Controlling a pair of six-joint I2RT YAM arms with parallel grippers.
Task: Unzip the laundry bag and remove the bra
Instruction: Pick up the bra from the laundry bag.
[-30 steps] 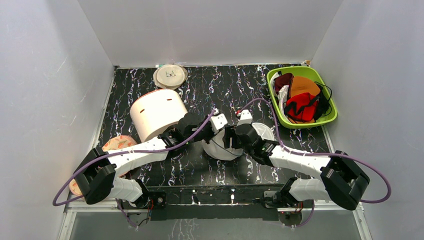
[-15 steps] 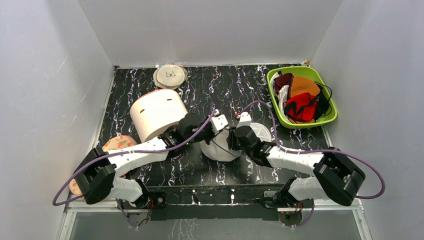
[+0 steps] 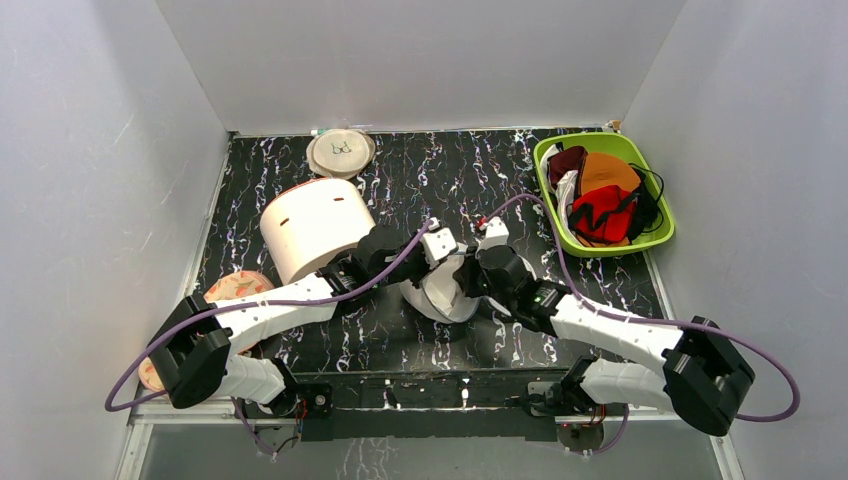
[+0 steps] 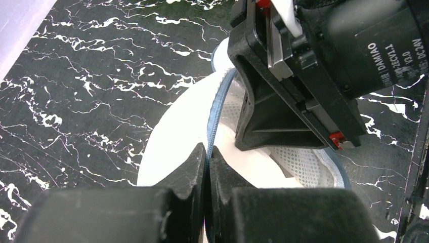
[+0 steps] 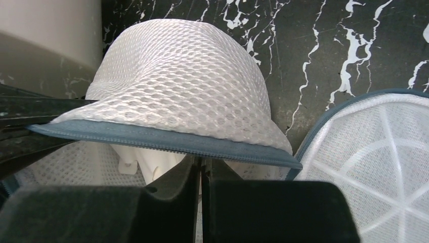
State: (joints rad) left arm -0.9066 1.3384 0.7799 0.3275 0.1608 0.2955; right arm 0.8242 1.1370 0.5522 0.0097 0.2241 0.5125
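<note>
The desk (image 3: pixel 450 170) is patterned in black with white marble veining. The laundry bag (image 5: pixel 187 86) is made of white honeycomb mesh and is edged with a grey-blue zip band. A lime-green basket (image 3: pixel 545 185) is filled with a bright red bra (image 3: pixel 600 212), orange cups (image 3: pixel 607 172) and a dark maroon garment (image 3: pixel 565 160). A cream cylinder (image 3: pixel 315 225) and a beige disc (image 3: pixel 340 152) marked with a black drawing are also seen.

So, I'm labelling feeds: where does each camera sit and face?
Top external: above and behind, facing down on the black marbled table; both arms show.
Left wrist: on its arm, facing past the left gripper at the small white mesh laundry bag.
Right wrist: likewise, past the right gripper at that bag's dome.
All share the bag.
</note>
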